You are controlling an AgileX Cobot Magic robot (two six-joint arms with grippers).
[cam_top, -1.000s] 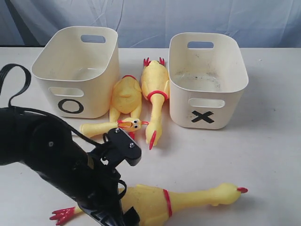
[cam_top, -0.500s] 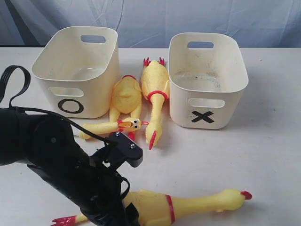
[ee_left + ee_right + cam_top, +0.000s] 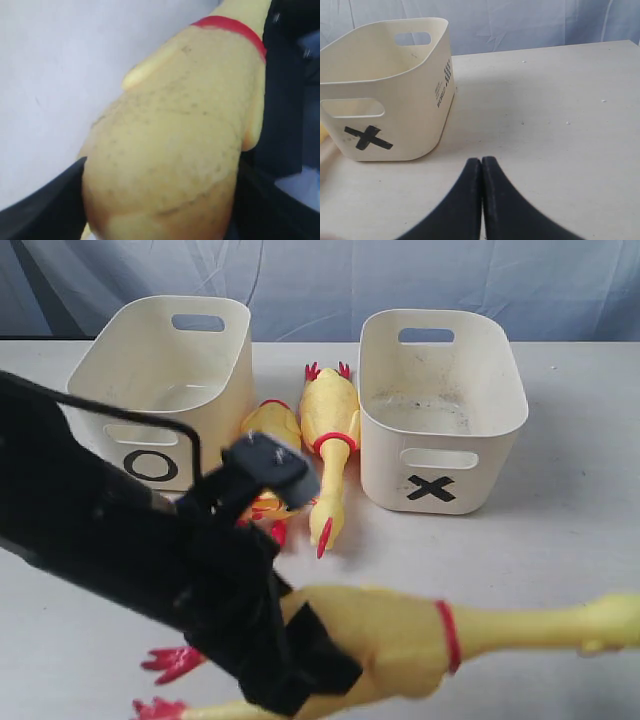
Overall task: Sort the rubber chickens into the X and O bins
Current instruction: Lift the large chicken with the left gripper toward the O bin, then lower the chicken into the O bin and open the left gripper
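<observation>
A large yellow rubber chicken (image 3: 400,640) hangs above the table's front, neck and red ring pointing right. My left gripper (image 3: 305,665) is shut on its body; in the left wrist view that body (image 3: 175,135) fills the space between the black fingers (image 3: 45,205). Two smaller chickens (image 3: 330,415) (image 3: 268,425) lie between the O bin (image 3: 215,430) and the X bin (image 3: 440,455). Both bins look empty. My right gripper (image 3: 482,161) is shut on nothing, held back well short of the X bin (image 3: 405,100); the exterior view does not show it.
The black left arm (image 3: 110,530) crosses the front left and hides part of the O bin's front and a small chicken's head (image 3: 268,505). A blue cloth (image 3: 330,280) hangs behind the table.
My left gripper has lifted the large chicken off the table, up and toward the camera; its head has swung to the right edge. The other chickens and both bins have not moved.
</observation>
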